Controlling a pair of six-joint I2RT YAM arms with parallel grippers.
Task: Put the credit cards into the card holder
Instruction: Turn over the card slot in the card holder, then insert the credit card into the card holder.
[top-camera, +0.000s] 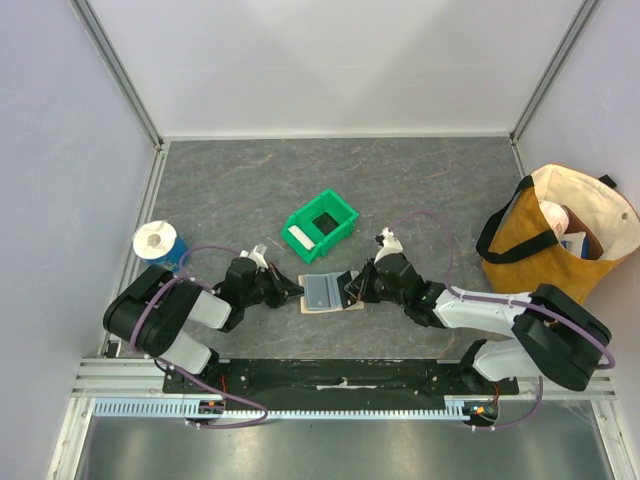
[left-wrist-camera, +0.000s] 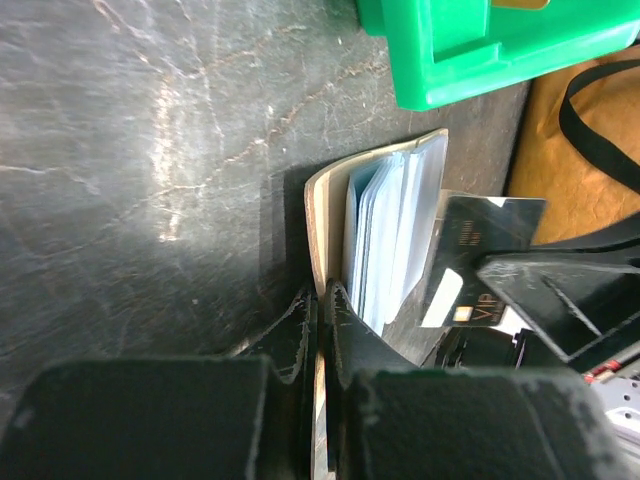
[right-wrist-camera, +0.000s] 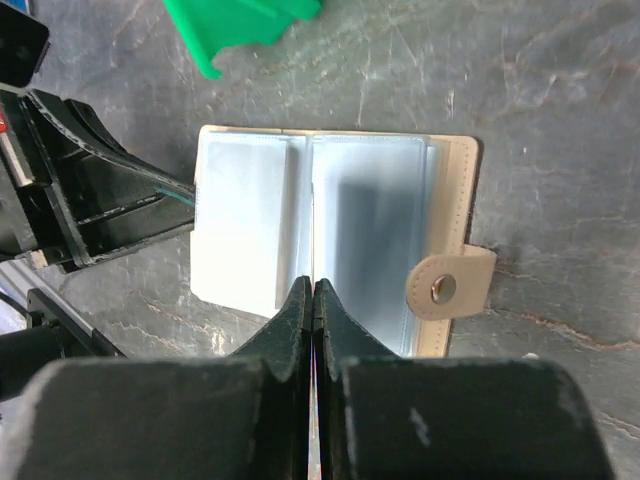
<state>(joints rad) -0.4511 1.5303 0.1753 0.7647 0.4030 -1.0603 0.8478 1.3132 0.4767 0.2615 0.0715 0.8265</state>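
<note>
The card holder (top-camera: 324, 293) is lying open on the table (top-camera: 230, 190) between both grippers. The left gripper (left-wrist-camera: 322, 300) is clamping its tan cover edge. The right gripper (right-wrist-camera: 312, 290) is pinching a dark card (left-wrist-camera: 470, 250) at the sleeves' edge. The green bin (top-camera: 320, 225) is sitting near the holder's far edge, apart.

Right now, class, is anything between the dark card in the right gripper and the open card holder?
Nothing visible. The dark card, pinched in the right gripper, hangs right at the open card holder. The left gripper grips the holder's opposite edge, off the path.
</note>
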